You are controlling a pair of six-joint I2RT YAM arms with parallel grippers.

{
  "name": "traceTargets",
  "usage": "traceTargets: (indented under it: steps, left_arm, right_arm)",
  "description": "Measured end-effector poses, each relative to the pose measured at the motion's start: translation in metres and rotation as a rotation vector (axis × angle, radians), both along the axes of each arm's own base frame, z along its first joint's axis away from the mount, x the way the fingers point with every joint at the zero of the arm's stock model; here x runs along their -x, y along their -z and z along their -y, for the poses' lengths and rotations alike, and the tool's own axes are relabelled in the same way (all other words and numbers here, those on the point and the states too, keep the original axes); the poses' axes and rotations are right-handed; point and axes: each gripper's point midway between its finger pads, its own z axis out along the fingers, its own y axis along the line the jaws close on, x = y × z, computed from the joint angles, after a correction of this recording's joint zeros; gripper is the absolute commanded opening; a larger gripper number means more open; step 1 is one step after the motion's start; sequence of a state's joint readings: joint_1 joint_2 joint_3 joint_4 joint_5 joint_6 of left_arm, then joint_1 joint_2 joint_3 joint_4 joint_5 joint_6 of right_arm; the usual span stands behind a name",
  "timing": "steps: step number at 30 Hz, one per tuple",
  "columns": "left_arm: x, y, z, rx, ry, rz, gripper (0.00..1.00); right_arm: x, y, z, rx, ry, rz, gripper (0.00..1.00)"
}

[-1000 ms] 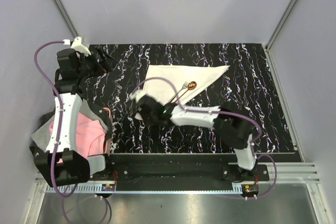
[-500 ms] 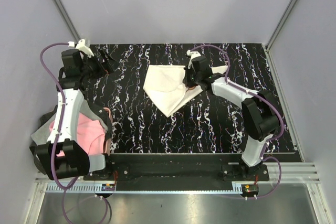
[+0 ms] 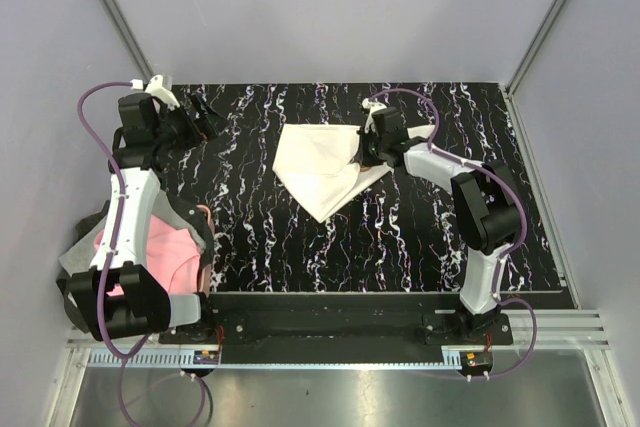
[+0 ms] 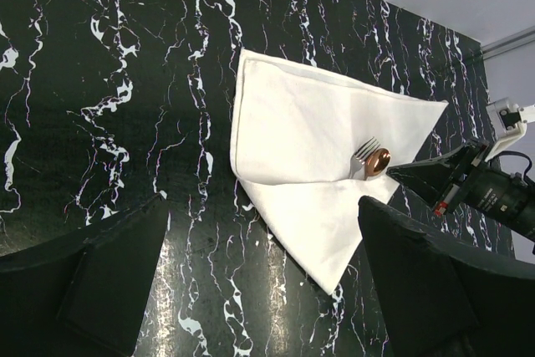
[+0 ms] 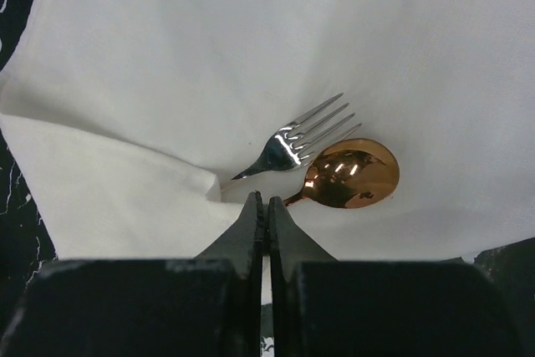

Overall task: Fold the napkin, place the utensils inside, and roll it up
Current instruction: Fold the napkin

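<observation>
From above, the napkin (image 3: 318, 159) lies at the middle of the far half of the bench (image 3: 400, 237), folded to a rough triangle with its point toward the arms. The right fingers (image 3: 363, 154) are down over its middle. The left fingers (image 3: 205, 109) hang over the far left corner of the bench, well apart from the cloth. A pink and grey cloth (image 3: 165, 252) sits off the bench's left side, under the left arm. The utensils cannot be made out from here.

The left wrist camera shows its own fingers spread wide at either side of the frame, holding nothing. Beyond them a lower flap of the napkin is laid over the utensils' handles. Only the head of the fork (image 4: 364, 150) and the bowl of the copper spoon (image 4: 378, 160) show, side by side near the right edge.

The right wrist camera shows its fingers pressed together, tips at the flap's edge just below the spoon's neck. Nothing is visible between them, though whether they nip a thread of cloth cannot be told.

As a judgement, the fold is done, the utensils are in, and the first wrap over the handles is made. The rolling proper is left, since most of the cloth lies flat.
</observation>
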State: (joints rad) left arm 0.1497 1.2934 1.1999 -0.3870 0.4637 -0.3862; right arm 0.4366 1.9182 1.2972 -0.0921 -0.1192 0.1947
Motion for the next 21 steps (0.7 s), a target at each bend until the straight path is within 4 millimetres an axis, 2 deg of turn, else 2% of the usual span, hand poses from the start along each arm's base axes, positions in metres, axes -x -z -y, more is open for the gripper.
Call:
traceTargets:
  steps: [13,14,16,17,18,21]
  left_arm:
    - [0.0,0.0,0.001,0.006,0.002,0.0,0.99]
    - [0.0,0.0,0.001,0.006,0.002,0.0,0.99]
    - [0.0,0.0,0.001,0.006,0.002,-0.001,0.99]
    - [0.0,0.0,0.001,0.006,0.002,-0.001,0.99]
    - [0.0,0.0,0.001,0.006,0.002,-0.001,0.99]
    - [0.0,0.0,0.001,0.006,0.002,-0.001,0.99]
  right_arm:
    - [-0.019,0.006,0.012,0.009,0.021,0.01,0.0]
    - [-0.019,0.009,0.012,0.011,0.022,0.006,0.08]
    - [-0.02,0.013,0.014,0.015,0.025,0.0,0.29]
    - [-0.02,0.014,0.016,0.018,0.029,-0.003,0.42]
    - [-0.02,0.015,0.017,0.02,0.033,-0.006,0.6]
    - [-0.022,0.014,0.023,0.025,0.044,-0.013,0.72]
